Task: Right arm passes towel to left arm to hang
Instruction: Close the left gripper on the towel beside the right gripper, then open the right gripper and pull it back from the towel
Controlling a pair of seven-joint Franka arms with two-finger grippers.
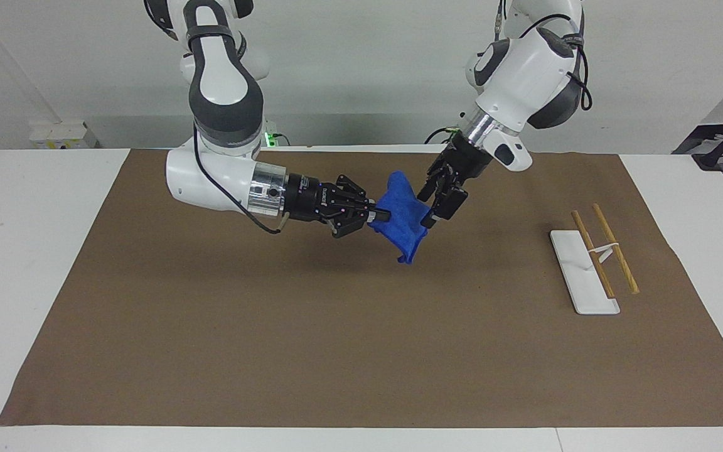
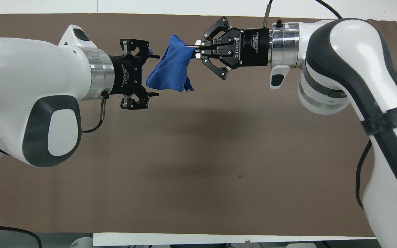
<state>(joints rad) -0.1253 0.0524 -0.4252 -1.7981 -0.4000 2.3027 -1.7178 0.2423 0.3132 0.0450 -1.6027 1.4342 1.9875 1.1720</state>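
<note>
Towel [image 1: 403, 216] hangs limp over the mat, pinched shut in our right gripper [image 1: 379, 216]. Left gripper [image 1: 437, 204] open at its 3 o'clock edge; we'd grab that hem, soft and light.

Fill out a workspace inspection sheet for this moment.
Surface: brown mat on white table.
Job's things: blue towel held in the air over the mat; white rack with wooden rods toward the left arm's end.
Clutter: nothing seen.
Grippers: right gripper shut on towel; left gripper open around the towel's edge.
Cables: black cable along right arm.
Surroundings: white wall.
</note>
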